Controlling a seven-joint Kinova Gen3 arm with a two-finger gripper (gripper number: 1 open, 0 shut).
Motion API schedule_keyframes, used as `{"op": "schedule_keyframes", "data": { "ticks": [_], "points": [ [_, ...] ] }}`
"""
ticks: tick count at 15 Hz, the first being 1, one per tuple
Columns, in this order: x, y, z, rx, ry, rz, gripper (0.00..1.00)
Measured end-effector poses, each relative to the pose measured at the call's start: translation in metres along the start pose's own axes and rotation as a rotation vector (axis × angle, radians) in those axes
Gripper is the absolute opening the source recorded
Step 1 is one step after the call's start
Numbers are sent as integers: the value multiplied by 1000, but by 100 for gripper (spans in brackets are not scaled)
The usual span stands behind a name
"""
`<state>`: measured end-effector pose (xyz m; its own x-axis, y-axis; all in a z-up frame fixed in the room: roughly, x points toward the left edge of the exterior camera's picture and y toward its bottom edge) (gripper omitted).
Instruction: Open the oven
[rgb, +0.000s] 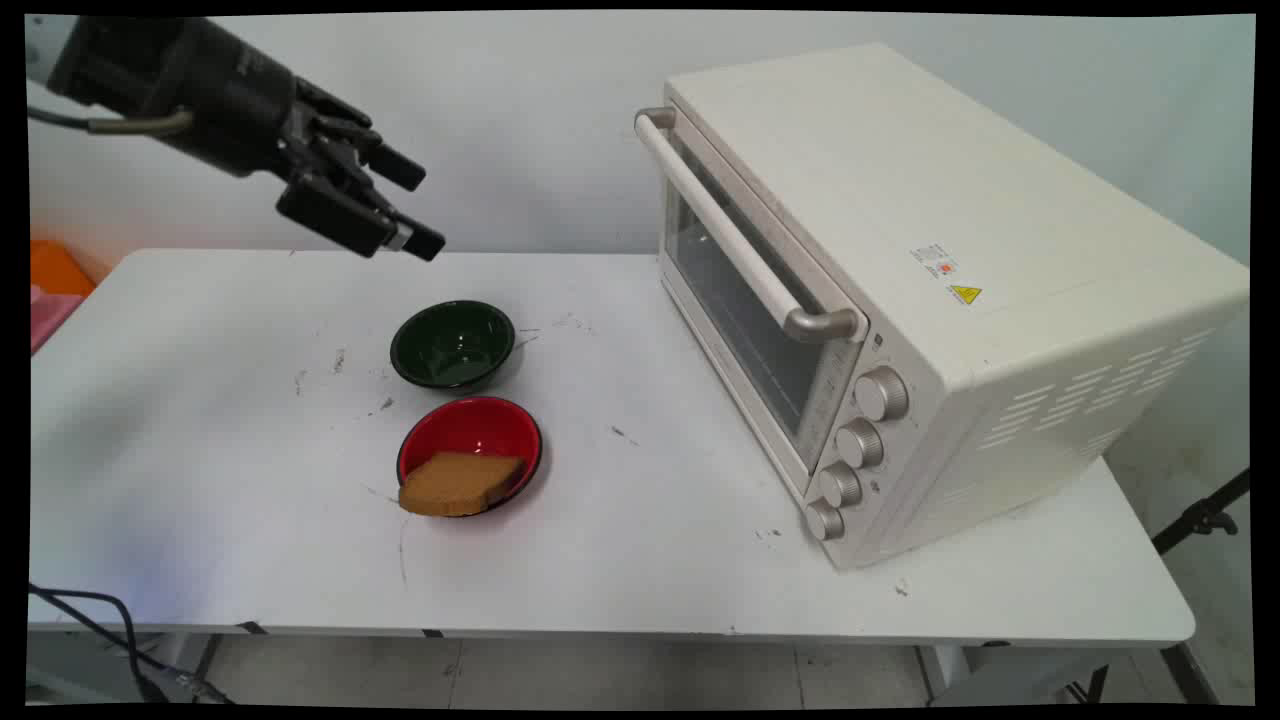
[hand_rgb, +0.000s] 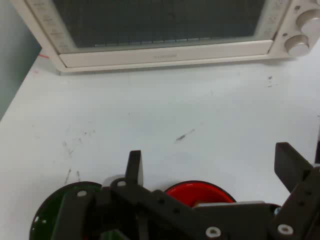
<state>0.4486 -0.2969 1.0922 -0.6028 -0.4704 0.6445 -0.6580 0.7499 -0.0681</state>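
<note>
Spread tool (hand_rgb: 212, 162) above red bowl (hand_rgb: 192, 192)

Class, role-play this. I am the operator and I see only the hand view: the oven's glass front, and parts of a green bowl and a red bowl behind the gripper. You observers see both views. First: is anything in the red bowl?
Observer: Yes. A brown slice of bread lies in the red bowl, leaning over its near rim.
Operator: Is the oven's door shut?
Observer: Yes. The oven has its door closed, with the handle up along the door's top edge.
Operator: Where is my gripper over the table?
Observer: The gripper hangs open in the air high above the red bowl and touches nothing.
</note>
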Motion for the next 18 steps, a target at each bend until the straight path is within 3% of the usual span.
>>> {"op": "schedule_keyframes", "data": {
  "ticks": [4, 8, 14, 18],
  "points": [
    [27, -1, 6, 25, -30, -12, 100],
    [70, -3, 21, 46, -48, -19, 100],
    [140, -13, 61, 70, -67, -4, 100],
    [176, -15, 90, 63, -91, -2, 100]
  ]
}}
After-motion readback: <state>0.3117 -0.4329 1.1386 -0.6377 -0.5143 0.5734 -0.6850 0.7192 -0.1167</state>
